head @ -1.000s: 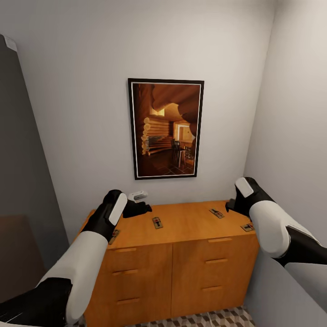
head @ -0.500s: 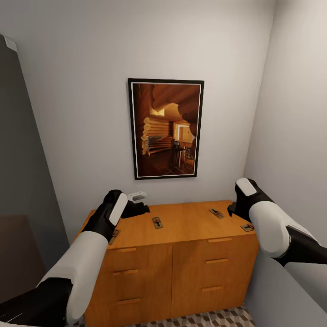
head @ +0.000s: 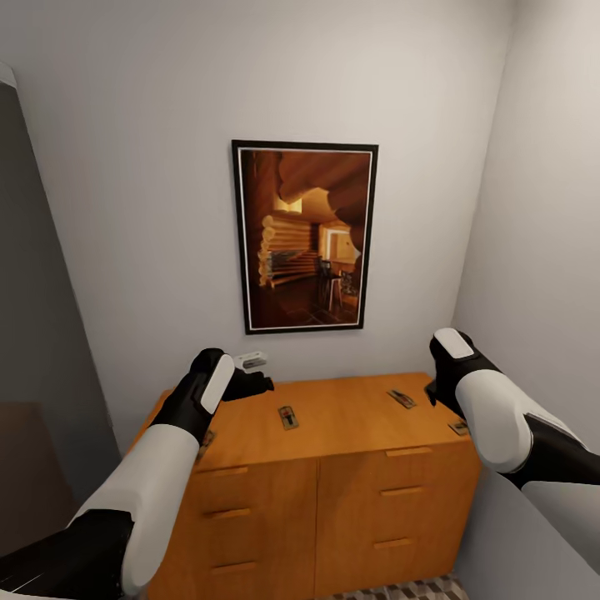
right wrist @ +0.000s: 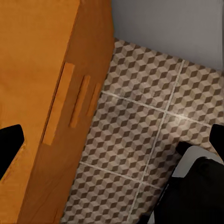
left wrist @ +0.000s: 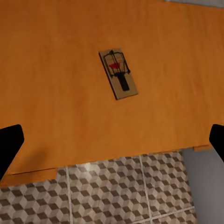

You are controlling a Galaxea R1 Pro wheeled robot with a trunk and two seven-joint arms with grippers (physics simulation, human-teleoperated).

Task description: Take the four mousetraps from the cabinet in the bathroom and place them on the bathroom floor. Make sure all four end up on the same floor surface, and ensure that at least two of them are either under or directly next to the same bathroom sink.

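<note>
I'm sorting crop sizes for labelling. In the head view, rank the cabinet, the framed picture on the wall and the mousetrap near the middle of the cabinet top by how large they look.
1. The cabinet looks largest.
2. The framed picture looks somewhat smaller.
3. The mousetrap looks by far the smallest.

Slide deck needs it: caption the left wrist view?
Open left gripper above a small brown mousetrap on the orange-brown wooden cabinet.
</note>
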